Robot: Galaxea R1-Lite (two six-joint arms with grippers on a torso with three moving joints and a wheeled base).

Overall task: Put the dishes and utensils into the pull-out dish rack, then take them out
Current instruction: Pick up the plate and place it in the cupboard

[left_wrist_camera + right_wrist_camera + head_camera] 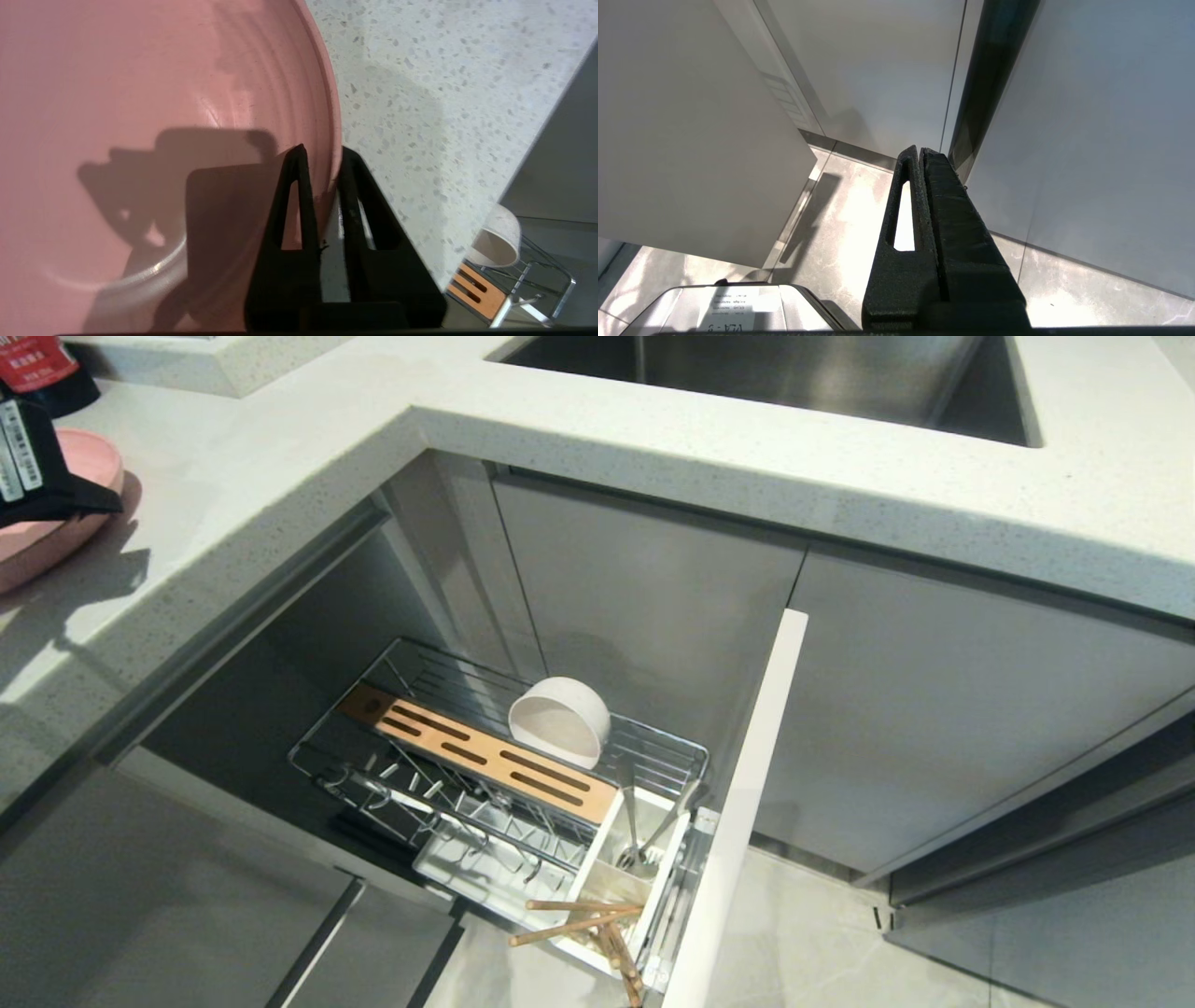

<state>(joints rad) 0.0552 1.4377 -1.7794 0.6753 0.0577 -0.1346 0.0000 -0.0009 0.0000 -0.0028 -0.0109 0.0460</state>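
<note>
Pink plate (154,93): flat on the speckled countertop (420,93) at the robot's far left, its rim pinched between the black fingers (299,196) of your left gripper (322,158), one finger inside the rim and one outside, drawn in tight on the edge.

White bowl (560,721): tipped on its side in the far part of the pull-out dish rack (401,775), just beside the slotted wooden strip (485,756).

Spoon (667,821): standing handle-up in the white caddy (607,868) at the rack's front end.

Chopsticks (579,919): lying across the caddy's nearest compartment, ends poking past its edge.

Right gripper (922,154): you have it hanging low beside the grey cabinet fronts (1087,140) above the floor tiles (840,224), fingers pressed together, nothing between them.

Sink (775,373): set in the counter above the rack.
</note>
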